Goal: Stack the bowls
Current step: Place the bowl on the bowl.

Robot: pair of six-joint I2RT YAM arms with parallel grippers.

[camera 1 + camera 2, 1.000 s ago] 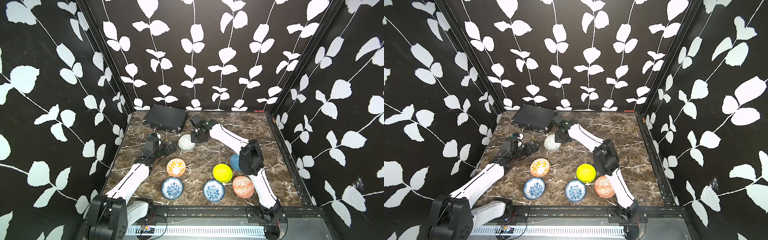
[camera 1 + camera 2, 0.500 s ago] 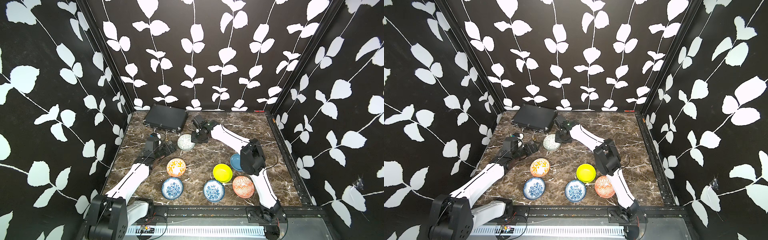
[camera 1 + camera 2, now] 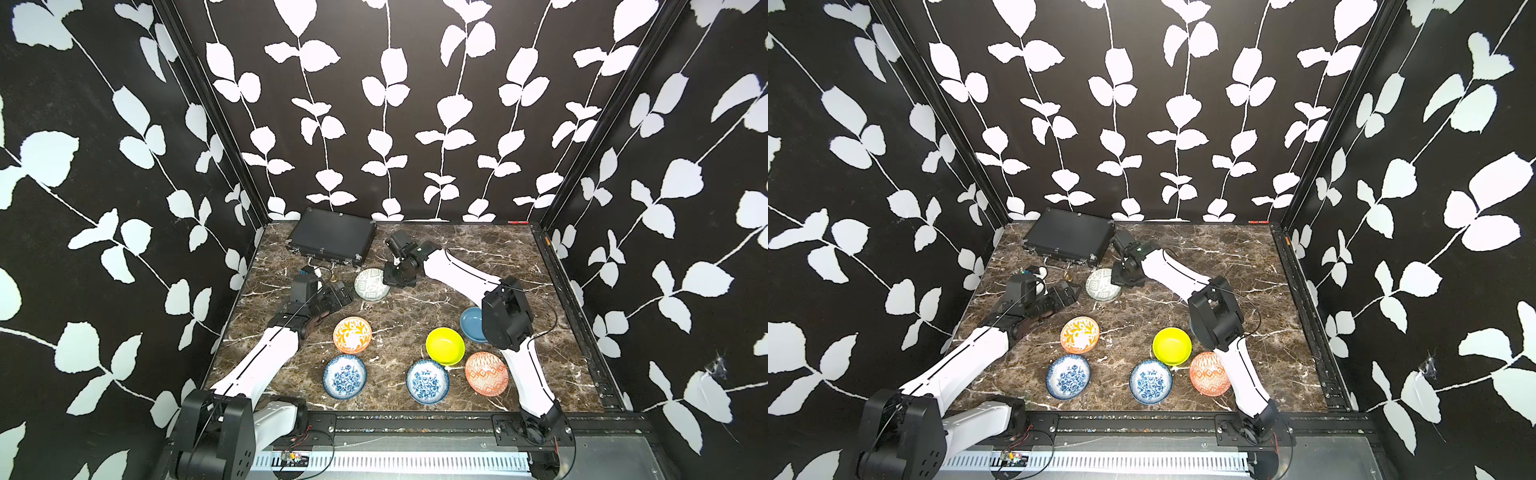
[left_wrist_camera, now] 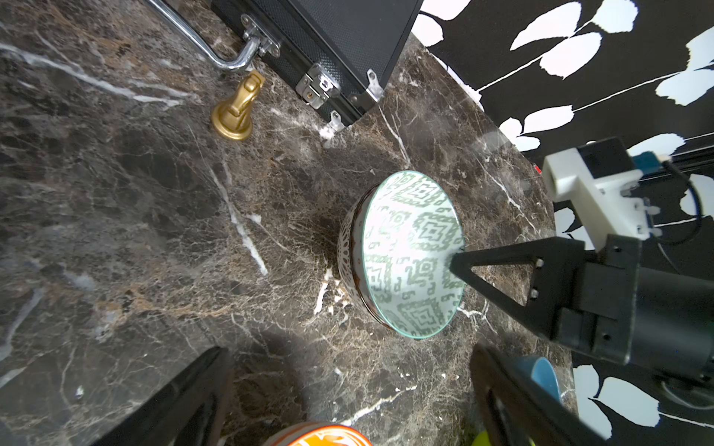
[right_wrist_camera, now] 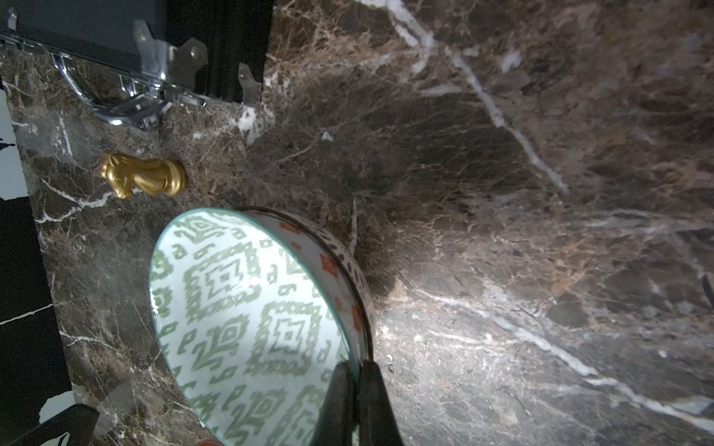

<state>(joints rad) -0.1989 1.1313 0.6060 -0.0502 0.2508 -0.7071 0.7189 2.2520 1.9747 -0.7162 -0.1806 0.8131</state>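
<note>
A pale bowl with a green pattern (image 3: 372, 284) (image 3: 1103, 284) (image 4: 409, 255) (image 5: 247, 320) sits mid-table and looks tilted. My right gripper (image 5: 354, 367) (image 3: 392, 279) is shut on its rim, one finger inside and one outside. My left gripper (image 4: 347, 349) (image 3: 338, 293) stands open just left of that bowl, holding nothing. Nearer the front lie an orange-patterned bowl (image 3: 352, 335), two blue-floral bowls (image 3: 344, 376) (image 3: 427, 381), a yellow bowl (image 3: 445, 345) and an orange diamond-patterned bowl (image 3: 486, 373). A plain blue bowl (image 3: 471, 324) is partly hidden behind my right arm.
A flat black case (image 3: 332, 237) with a chrome handle lies at the back left. A small gold chess knight (image 4: 236, 112) (image 5: 143, 179) stands between the case and the held bowl. Patterned walls close the table on three sides.
The right arm and the green-patterned bowl have shifted only very slightly. The left arm has not moved.
</note>
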